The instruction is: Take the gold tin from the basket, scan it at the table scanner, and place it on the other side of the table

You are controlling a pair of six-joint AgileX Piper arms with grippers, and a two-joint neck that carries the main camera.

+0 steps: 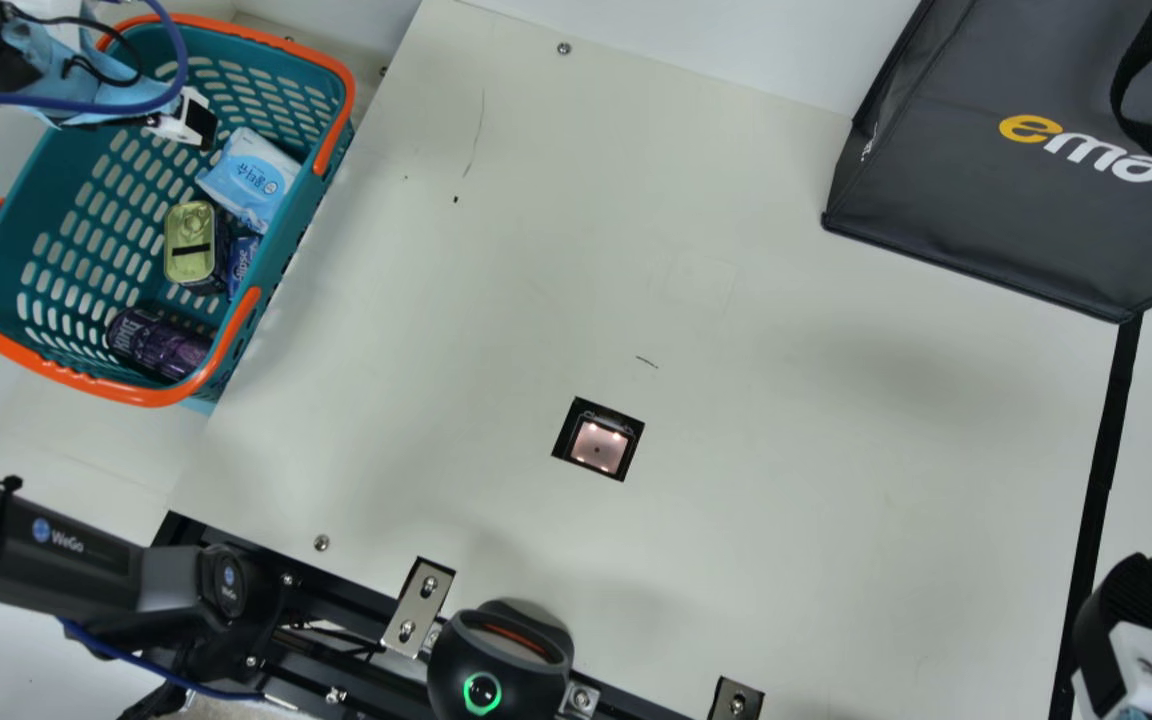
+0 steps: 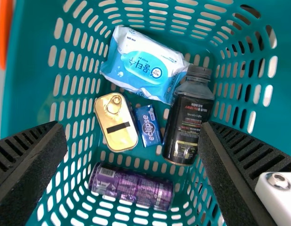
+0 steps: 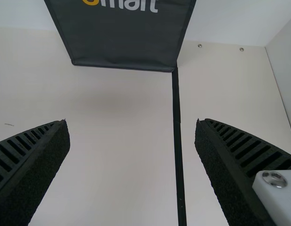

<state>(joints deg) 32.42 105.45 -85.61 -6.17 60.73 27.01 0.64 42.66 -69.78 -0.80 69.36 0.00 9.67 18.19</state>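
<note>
The gold tin [image 1: 193,243] is held in the teal basket [image 1: 96,215], which is placed beside the surface's [image 1: 736,300] left edge in the main view. It is flanked by a wet-wipe packet [image 1: 251,178] toward the basket's far end and a purple can [image 1: 158,343] toward its near end, with a small blue box [image 1: 243,262] just beside it. Past that box, a dark bottle [image 2: 187,117] is seen in the left wrist view. The left pincer [image 1: 198,122] is poised over the basket, its fingers parted. The right pincer [image 1: 1131,600] is kept near the surface's near right corner, also spread apart. Into the surface is set the table scanner [image 1: 598,440], lit; a dark grey bag [image 1: 986,200] is stood at the far right.
</note>
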